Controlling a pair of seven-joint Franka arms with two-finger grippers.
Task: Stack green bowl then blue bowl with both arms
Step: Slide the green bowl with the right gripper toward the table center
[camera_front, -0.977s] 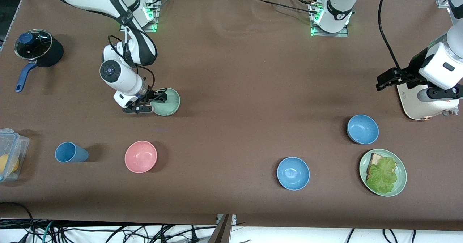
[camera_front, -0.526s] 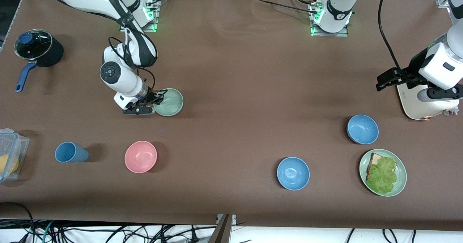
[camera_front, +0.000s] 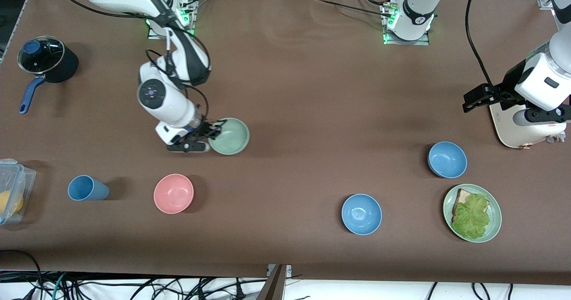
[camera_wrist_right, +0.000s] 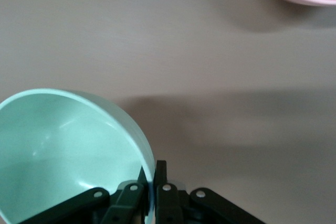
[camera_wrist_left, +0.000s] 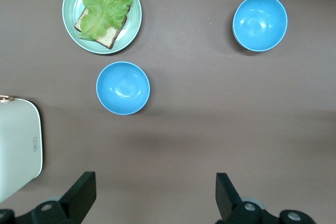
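right gripper fingers pinching green bowl rim

Pink bowl, blue cup, lidded pot.

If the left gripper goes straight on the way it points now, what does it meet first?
Probably the bare brown table: the open left gripper points down at it, and the small round sky-blue bowl lies off that line.
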